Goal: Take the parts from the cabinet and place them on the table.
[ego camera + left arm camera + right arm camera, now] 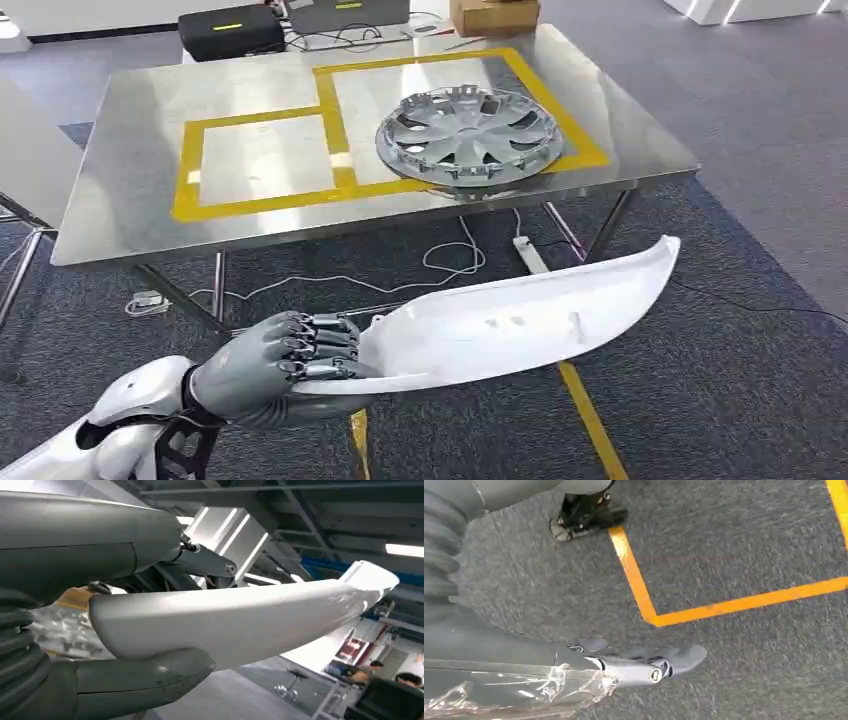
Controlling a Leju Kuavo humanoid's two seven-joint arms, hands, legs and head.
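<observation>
My left hand (275, 368) grips one end of a long curved white panel (520, 320), held in the air in front of the steel table (130, 150). In the left wrist view the white panel (240, 620) lies between the thumb (145, 680) and the darker fingers (200, 565). A silver wheel cover (468, 135) lies on the table inside the right yellow-taped box. My right hand (639, 667) hangs over the carpet with its fingers stretched out and nothing in it.
Yellow tape (330, 100) marks two boxes on the table top; the left one is bare. A black case (230, 30) and a cardboard box (495, 15) stand behind the table. Cables and a power strip (530, 255) lie underneath. Yellow floor lines (644, 600) cross the carpet.
</observation>
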